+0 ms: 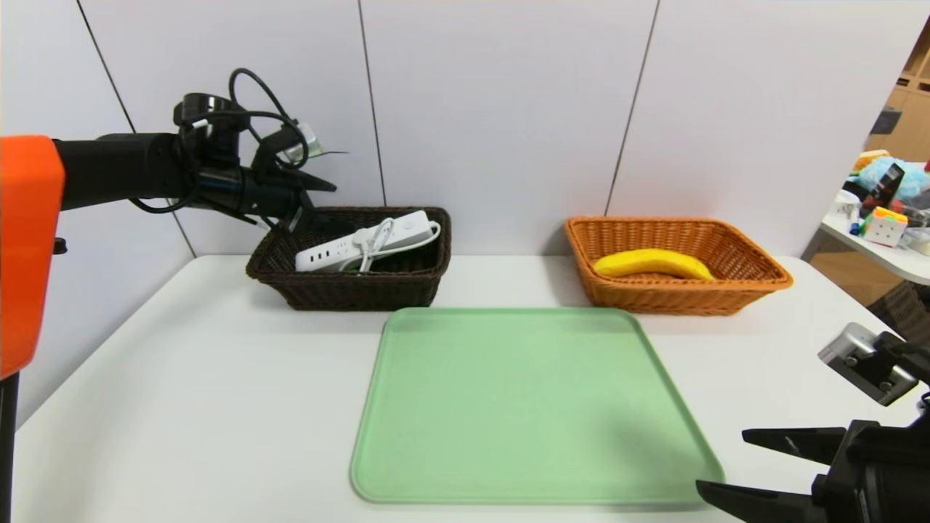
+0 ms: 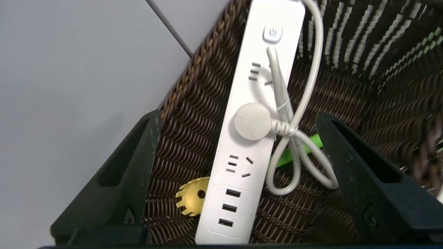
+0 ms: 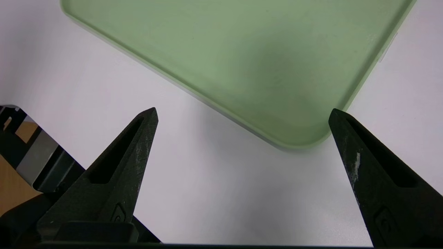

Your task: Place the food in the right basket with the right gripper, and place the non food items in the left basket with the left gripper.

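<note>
L gripper (image 1: 309, 200) jaws spread wide, nothing between them, touching nothing. It hangs above the far-left corner of the left basket (image 1: 349, 287), tips angled slightly down toward the basket. Black arm runs in level from the left, orange shell at frame edge, cables looped over the wrist. In the left wrist view the two black wedge-shaped fingers (image 2: 121, 180) frame the basket interior w/ a clear gap.

Inside the dark brown basket: white power strip (image 1: 363, 243), long smooth plastic bar w/ sockets, USB ports and a round-cornered power button, lying slanted w/ one end propped toward the back rim. Its white cord (image 2: 297, 138) is bundled in loops on top, round plug pressed on the strip face. Under the strip, the pasta spoon (image 2: 190, 200): yellow pronged head out one side, green handle out the other. Basket weave tight, near-black, ribbed.

R gripper (image 1: 770, 465) parked low at the near-right of the white table (image 1: 182, 378), jaws fully apart, empty, pointing toward the near-right corner of the green tray (image 1: 530, 407). Tray is flat, matte, rounded corners, nothing on it.

Banana (image 1: 652, 263), curved, smooth yellow, lies in the right basket (image 1: 676, 294): orange-tan wicker, flared rim, far-right on the table.
</note>
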Available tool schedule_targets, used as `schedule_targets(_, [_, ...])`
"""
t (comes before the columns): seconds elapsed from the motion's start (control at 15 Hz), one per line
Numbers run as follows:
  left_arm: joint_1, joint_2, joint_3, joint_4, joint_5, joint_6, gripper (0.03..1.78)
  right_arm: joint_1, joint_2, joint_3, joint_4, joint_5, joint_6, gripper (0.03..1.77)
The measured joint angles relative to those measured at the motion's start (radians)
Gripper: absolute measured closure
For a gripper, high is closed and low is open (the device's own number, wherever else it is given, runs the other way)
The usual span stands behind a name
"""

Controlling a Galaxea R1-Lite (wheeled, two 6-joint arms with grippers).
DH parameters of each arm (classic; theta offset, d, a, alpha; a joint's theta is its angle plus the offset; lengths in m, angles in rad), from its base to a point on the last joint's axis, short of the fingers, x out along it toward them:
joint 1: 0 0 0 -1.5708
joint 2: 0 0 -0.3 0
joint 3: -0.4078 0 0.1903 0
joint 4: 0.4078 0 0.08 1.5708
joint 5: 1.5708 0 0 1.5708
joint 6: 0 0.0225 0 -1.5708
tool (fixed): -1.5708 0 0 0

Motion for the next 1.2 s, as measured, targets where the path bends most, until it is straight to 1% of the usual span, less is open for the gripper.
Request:
schedule_targets(0.13, [-0.005, -0.043, 0.009, 0.022, 0.003, -0.129, 0.2, 0.0, 0.0, -0.009, 0.0, 0.0, 0.001, 0.1])
schedule_targets(0.2, [-0.006, -0.067, 0.014, 0.055, 0.006, -0.186, 0.19, 0.0, 0.001, -0.016, 0.0, 0.0, 0.002, 0.1])
schedule_targets(0.27, [-0.006, -0.091, 0.017, 0.1, 0.023, -0.24, 0.18, 0.0, 0.001, -0.024, 0.0, 0.0, 0.002, 0.1])
schedule_targets(0.33, [-0.006, -0.11, 0.017, 0.132, 0.061, -0.282, 0.17, 0.0, 0.001, -0.035, 0.0, 0.0, 0.003, 0.1])
schedule_targets(0.47, [-0.006, -0.14, 0.017, 0.165, 0.19, -0.354, 0.16, 0.0, 0.003, -0.054, 0.0, 0.0, 0.004, 0.1])
schedule_targets(0.6, [-0.004, -0.169, 0.017, 0.256, 0.343, -0.43, 0.15, 0.0, 0.004, -0.072, 0.0, -0.002, 0.005, 0.1])
schedule_targets(0.8, [0.017, -0.217, 0.017, 0.416, 0.521, -0.574, 0.14, -0.001, 0.004, -0.095, 0.001, -0.004, 0.008, 0.1])
schedule_targets(0.87, [0.021, -0.233, 0.017, 0.461, 0.56, -0.612, 0.14, -0.001, 0.004, -0.102, 0.001, -0.005, 0.01, 0.1])
schedule_targets(0.93, [0.024, -0.254, 0.02, 0.513, 0.591, -0.659, 0.14, -0.001, 0.003, -0.109, 0.001, -0.007, 0.009, 0.1])
schedule_targets(1.0, [0.026, -0.276, 0.023, 0.564, 0.606, -0.704, 0.13, -0.002, 0.002, -0.117, 0.001, -0.008, 0.009, 0.1])
schedule_targets(1.13, [0.027, -0.326, 0.036, 0.656, 0.603, -0.753, 0.12, -0.002, -0.003, -0.133, 0.001, -0.008, 0.007, 0.1])
schedule_targets(1.2, [0.026, -0.356, 0.05, 0.694, 0.59, -0.762, 0.12, -0.001, -0.006, -0.144, 0.002, -0.008, 0.006, 0.1])
